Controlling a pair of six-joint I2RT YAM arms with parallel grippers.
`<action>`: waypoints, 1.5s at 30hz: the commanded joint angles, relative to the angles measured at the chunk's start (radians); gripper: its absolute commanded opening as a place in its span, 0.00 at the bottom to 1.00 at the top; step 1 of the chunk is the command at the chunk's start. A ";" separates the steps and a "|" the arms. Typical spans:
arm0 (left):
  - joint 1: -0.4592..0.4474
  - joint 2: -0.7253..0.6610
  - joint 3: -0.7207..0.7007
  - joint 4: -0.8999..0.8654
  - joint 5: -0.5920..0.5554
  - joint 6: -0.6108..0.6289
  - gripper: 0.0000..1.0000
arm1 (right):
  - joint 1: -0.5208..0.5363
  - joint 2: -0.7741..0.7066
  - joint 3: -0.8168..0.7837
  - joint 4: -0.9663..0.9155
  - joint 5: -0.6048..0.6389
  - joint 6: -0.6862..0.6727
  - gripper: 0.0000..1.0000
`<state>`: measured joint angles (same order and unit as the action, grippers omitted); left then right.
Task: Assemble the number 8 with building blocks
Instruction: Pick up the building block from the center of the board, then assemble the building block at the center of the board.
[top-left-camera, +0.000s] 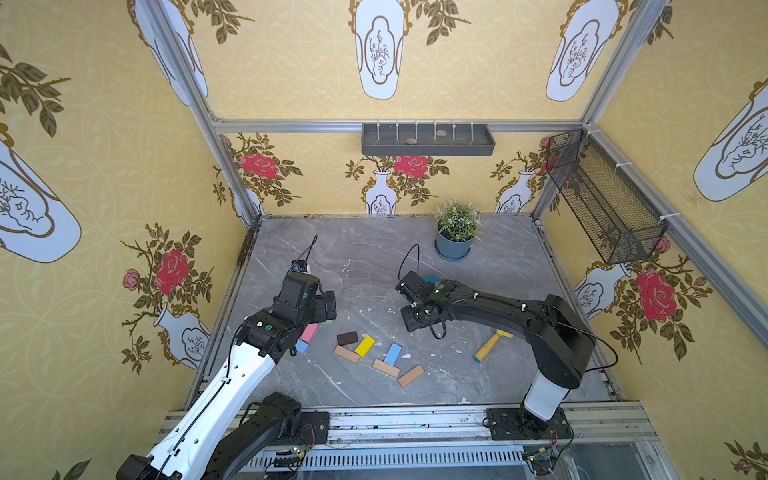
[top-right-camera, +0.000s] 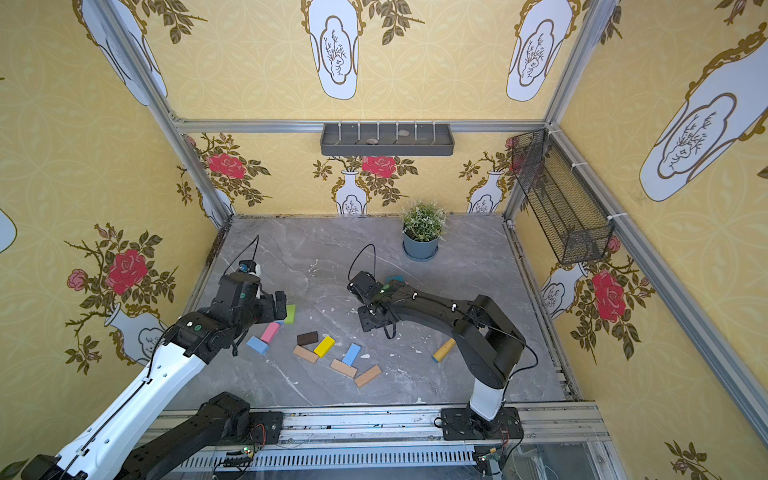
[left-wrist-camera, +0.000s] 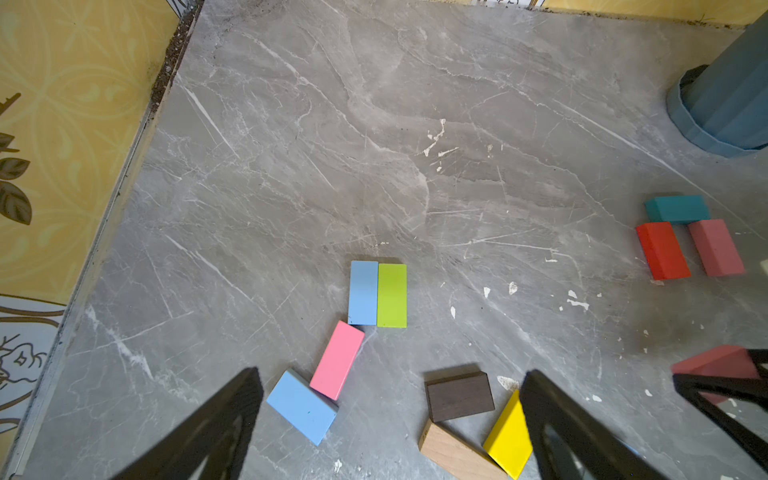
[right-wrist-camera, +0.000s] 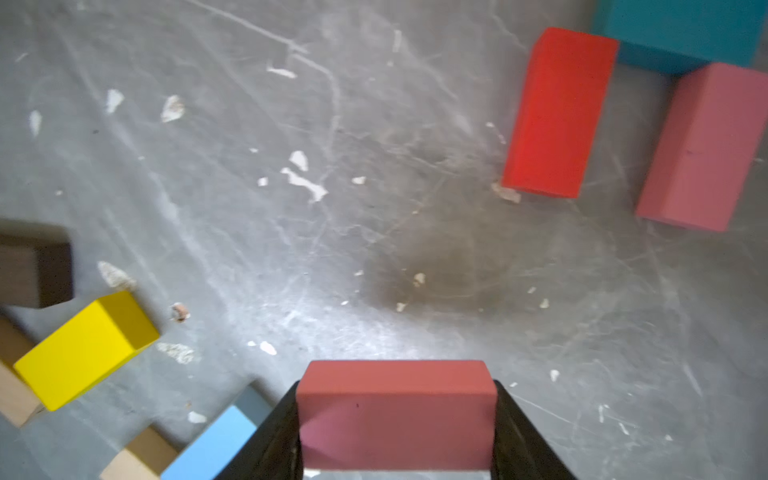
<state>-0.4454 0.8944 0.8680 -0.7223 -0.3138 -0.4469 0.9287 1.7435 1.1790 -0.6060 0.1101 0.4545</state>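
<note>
The right jaws pinched a dull-red block (right-wrist-camera: 397, 415).
It was near the red block (right-wrist-camera: 557, 112); the left jaws stood spread.

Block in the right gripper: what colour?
Dusty rose block, best seen in the right wrist view.

Grey marble tabletop (left-wrist-camera: 374, 124), white veins and white chips all over it. The yellow wallpaper (top-left-camera: 104, 124) carries red roses and white vases. Now the blocks: a sky-blue block (left-wrist-camera: 363, 293), a lime-green block (left-wrist-camera: 392, 296), a bright pink block (left-wrist-camera: 337, 359), a dark brown block (left-wrist-camera: 459, 395), a yellow block (left-wrist-camera: 509, 436), a tan wood block (left-wrist-camera: 453, 455), a teal block (left-wrist-camera: 677, 209), a red block (left-wrist-camera: 663, 250), a dusty rose block (left-wrist-camera: 715, 247) and a brick-red block (right-wrist-camera: 397, 415). The pot (top-left-camera: 454, 247) is slate blue, its plant (top-left-camera: 457, 220) green flecked with white.
</note>
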 joint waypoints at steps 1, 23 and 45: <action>0.001 0.001 -0.005 0.010 0.005 0.001 1.00 | -0.049 -0.014 -0.029 -0.008 0.010 0.017 0.50; 0.030 -0.002 -0.005 0.011 0.007 0.002 1.00 | -0.206 0.099 -0.058 0.098 -0.027 -0.057 0.51; 0.031 0.005 -0.006 0.011 0.007 0.003 1.00 | -0.242 0.162 -0.040 0.140 -0.039 -0.081 0.52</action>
<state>-0.4152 0.8970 0.8680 -0.7197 -0.3065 -0.4465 0.6895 1.8801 1.1488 -0.4603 0.0948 0.3733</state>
